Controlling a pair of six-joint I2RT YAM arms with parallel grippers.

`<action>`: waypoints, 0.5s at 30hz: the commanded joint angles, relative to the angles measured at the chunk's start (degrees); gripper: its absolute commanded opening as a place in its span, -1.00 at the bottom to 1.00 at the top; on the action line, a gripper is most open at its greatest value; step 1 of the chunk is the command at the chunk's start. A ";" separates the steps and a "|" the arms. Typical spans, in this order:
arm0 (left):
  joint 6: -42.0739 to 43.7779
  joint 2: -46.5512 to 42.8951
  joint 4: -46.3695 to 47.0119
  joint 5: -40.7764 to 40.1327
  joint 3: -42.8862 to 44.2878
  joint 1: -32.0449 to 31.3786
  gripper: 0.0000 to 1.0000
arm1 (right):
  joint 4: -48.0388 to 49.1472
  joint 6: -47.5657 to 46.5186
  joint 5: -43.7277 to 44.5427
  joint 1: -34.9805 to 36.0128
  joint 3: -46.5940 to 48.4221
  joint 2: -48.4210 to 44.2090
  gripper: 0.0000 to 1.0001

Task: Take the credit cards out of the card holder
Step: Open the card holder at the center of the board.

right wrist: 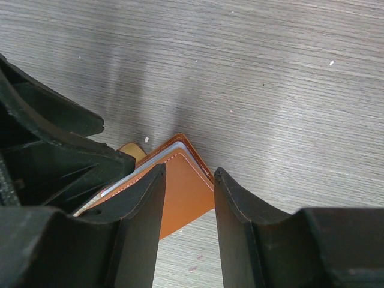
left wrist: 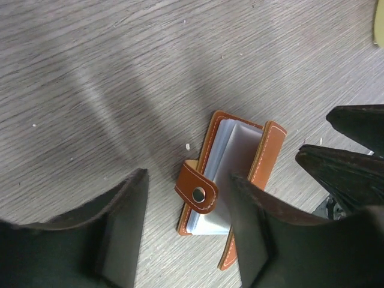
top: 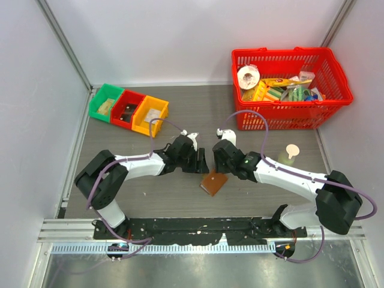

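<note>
We log the card holder [top: 214,182] ajar on the bench [top: 150,198], credit cards [left wrist: 231,157] still inside, left hand [left wrist: 189,179] and right hand [right wrist: 189,173] released.

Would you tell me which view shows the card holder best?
The left wrist view: the card holder lies slightly open, snap tab and pale inner sleeves visible. The right wrist view shows one brown corner behind the fingers; the top view, a small brown patch.

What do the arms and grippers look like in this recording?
The left arm and right arm have white links between bulky black joints, each trailed by a looping purple cable. The left gripper and right gripper are black, with thick wedge-shaped fingers.
</note>
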 commanded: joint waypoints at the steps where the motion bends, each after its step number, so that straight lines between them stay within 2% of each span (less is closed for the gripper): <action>1: 4.32 1.02 -1.49 1.70 2.68 -0.43 0.08 | 1.85 1.12 1.63 -0.19 0.17 -2.31 -0.14; 5: 4.67 1.02 -1.84 1.44 2.77 -0.52 -0.36 | 1.85 1.21 1.11 -0.37 0.25 -2.31 -0.14; 8: 4.59 -0.21 -2.19 0.04 2.24 -0.51 -0.94 | 1.67 1.03 0.32 -0.37 1.04 -1.88 -0.06; 10: 3.97 -1.96 -2.63 -2.07 1.45 -0.51 -1.00 | 1.76 0.94 -0.47 -0.37 1.57 -1.26 0.03; 15: -1.64 -9.95 -3.07 -10.86 -3.64 -0.51 -1.00 | 1.58 1.38 -3.37 -0.19 4.47 2.51 0.48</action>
